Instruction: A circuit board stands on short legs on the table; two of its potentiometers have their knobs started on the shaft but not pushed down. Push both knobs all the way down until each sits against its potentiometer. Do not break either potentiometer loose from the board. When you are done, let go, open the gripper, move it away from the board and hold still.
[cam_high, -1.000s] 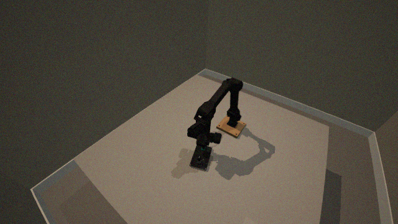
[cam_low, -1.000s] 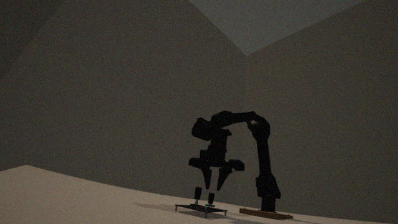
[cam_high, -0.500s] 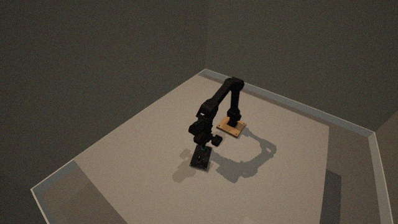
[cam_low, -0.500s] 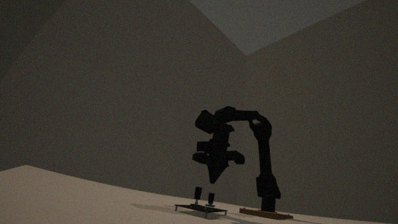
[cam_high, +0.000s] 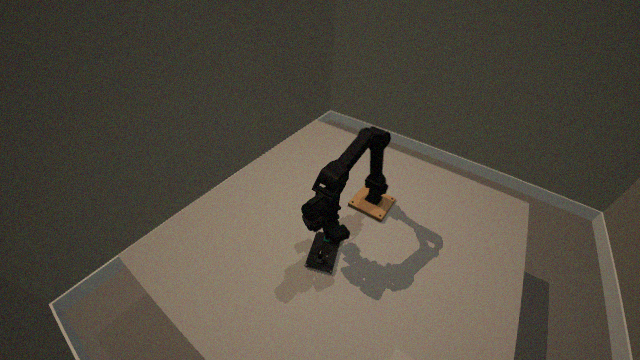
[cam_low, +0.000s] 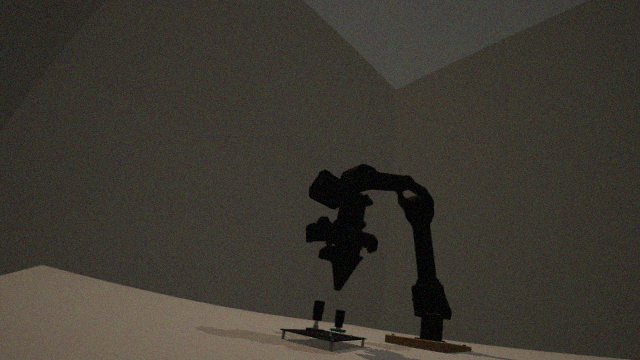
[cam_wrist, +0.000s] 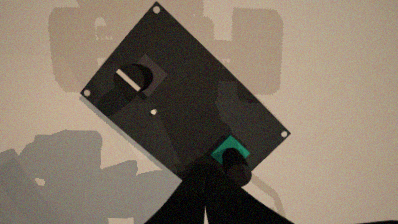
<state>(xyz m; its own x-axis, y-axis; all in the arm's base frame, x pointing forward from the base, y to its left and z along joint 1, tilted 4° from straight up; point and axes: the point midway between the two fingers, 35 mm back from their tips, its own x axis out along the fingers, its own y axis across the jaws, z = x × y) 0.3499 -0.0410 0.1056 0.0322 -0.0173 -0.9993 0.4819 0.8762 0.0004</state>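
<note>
The dark circuit board (cam_high: 315, 264) (cam_low: 352, 337) (cam_wrist: 190, 95) stands on short legs. One black knob (cam_low: 318, 307) (cam_wrist: 125, 80) with a white line on top stands over a grey potentiometer (cam_wrist: 159, 75); pale shaft shows below this knob in the exterior view. The other black knob (cam_low: 340, 318) (cam_wrist: 240, 174) (cam_high: 326, 239) stands low over the teal potentiometer (cam_low: 338, 330) (cam_wrist: 231, 144); whether it touches is too small to tell. My gripper (cam_low: 338, 289) (cam_wrist: 203, 172) is shut and empty, above the teal-side knob and clear of both knobs.
The arm's wooden base plate (cam_high: 362, 206) (cam_low: 425, 344) lies on the table behind the board. A pale raised rim (cam_high: 450, 159) runs along the table's edges. Arm shadows fall on the table and across the board.
</note>
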